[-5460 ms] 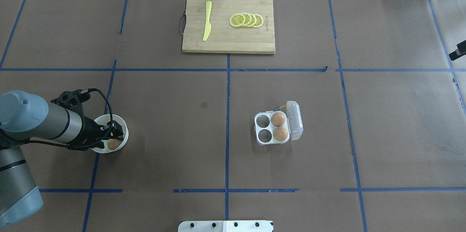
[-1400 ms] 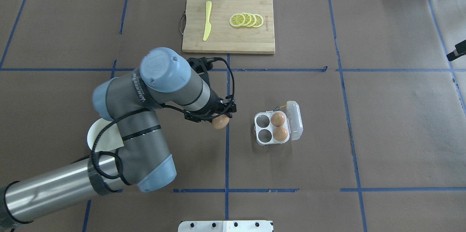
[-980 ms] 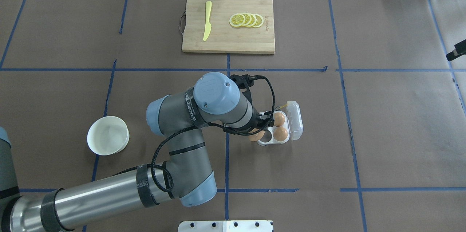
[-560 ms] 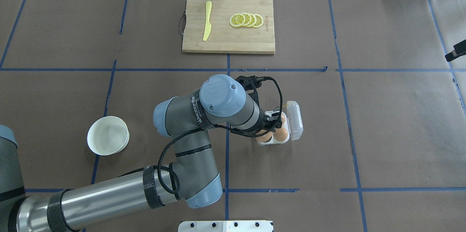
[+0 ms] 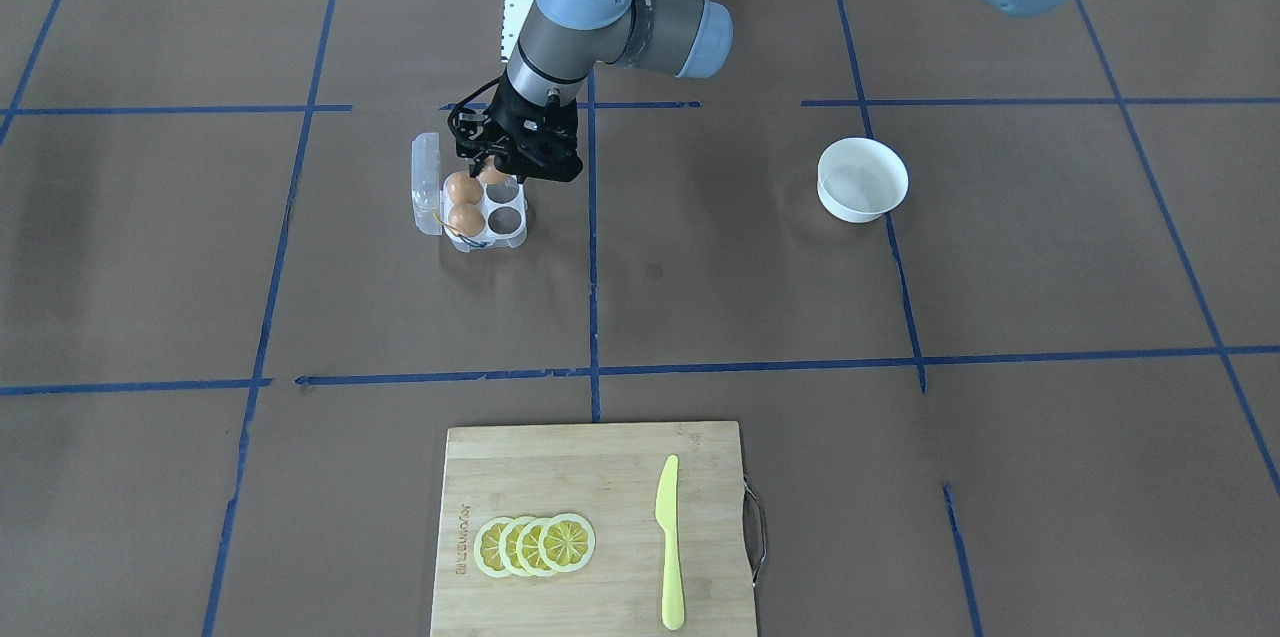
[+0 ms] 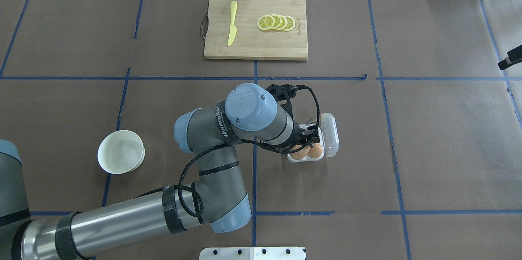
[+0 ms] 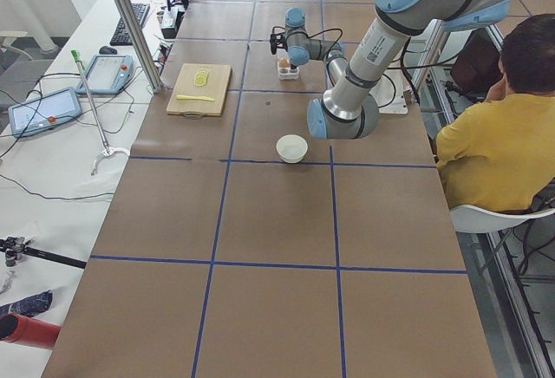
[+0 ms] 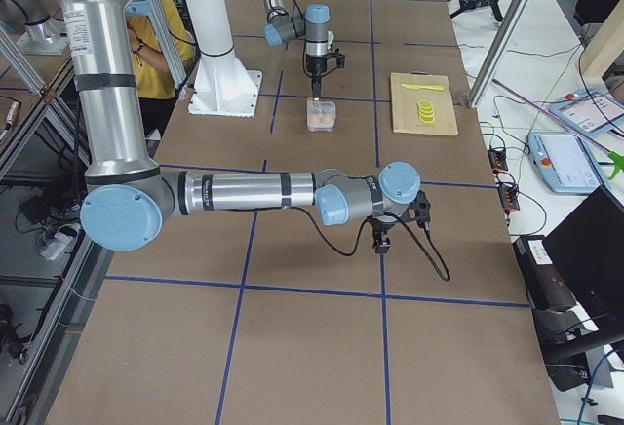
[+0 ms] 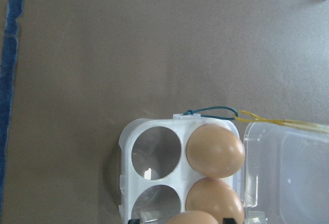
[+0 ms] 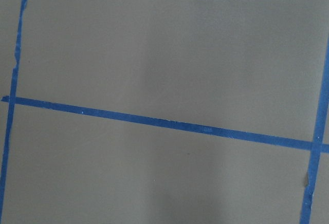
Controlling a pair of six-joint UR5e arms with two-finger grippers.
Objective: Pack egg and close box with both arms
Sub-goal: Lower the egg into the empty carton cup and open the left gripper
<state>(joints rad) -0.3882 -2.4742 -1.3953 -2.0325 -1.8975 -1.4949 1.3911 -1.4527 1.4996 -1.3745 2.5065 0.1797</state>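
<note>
The clear box (image 6: 331, 135) stands open, its lid (image 5: 427, 179) standing upright beside the cells. Two brown eggs (image 9: 215, 151) fill the cells on the lid side. The other two cells (image 9: 157, 152) are empty. My left gripper (image 5: 497, 167) is shut on the egg (image 6: 301, 152) and holds it just above the empty cell nearest the robot. The egg also shows at the bottom edge of the left wrist view (image 9: 193, 218). My right gripper (image 8: 382, 243) hovers over bare table far to the right. It is wide open.
An empty white bowl (image 6: 121, 156) stands left of the arm. A wooden cutting board (image 6: 255, 45) with a yellow knife (image 6: 232, 23) and lemon slices (image 6: 276, 22) lies at the far side. A seated person (image 7: 494, 135) is beside the table.
My left gripper lifted the egg from the bowl and carried it right to the box. In the last half second it shifted a little further over the empty near cell.
</note>
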